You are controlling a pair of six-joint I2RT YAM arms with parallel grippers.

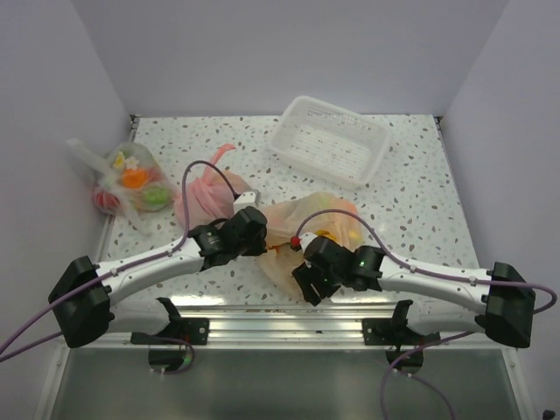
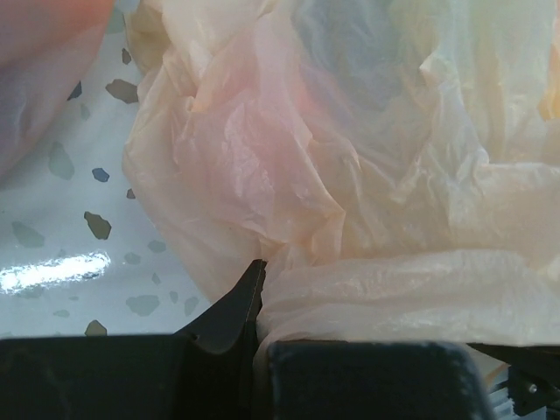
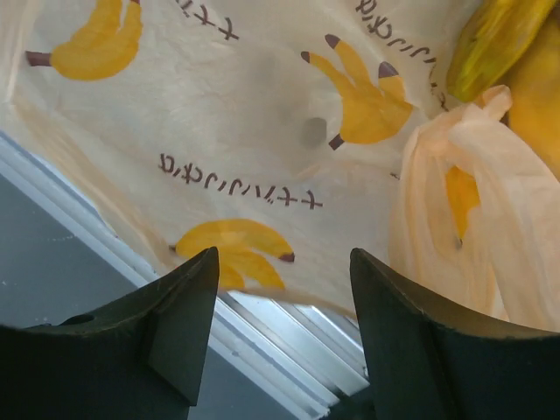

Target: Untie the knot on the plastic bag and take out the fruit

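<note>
The pale peach plastic bag point(image 1: 293, 216) with yellow banana prints lies near the table's front edge, between both grippers. My left gripper point(image 1: 260, 234) is at its left side, shut on a fold of the bag's film point(image 2: 367, 289). My right gripper point(image 1: 306, 282) is open and empty at the bag's front edge, its jaws standing wide apart point(image 3: 284, 258) above the printed film point(image 3: 262, 131). A yellow banana point(image 3: 494, 35) shows through the bag, and yellow-orange fruit point(image 1: 337, 229) shows in the top view. A crumpled handle ear point(image 3: 464, 175) hangs at the right. I cannot tell how the knot stands.
A pink bag point(image 1: 203, 197) lies just left of the peach bag, behind my left arm. A clear flower-print bag with fruit point(image 1: 131, 184) sits at far left. A white tray point(image 1: 331, 140) stands at the back. A metal rail point(image 1: 280, 319) runs along the front edge.
</note>
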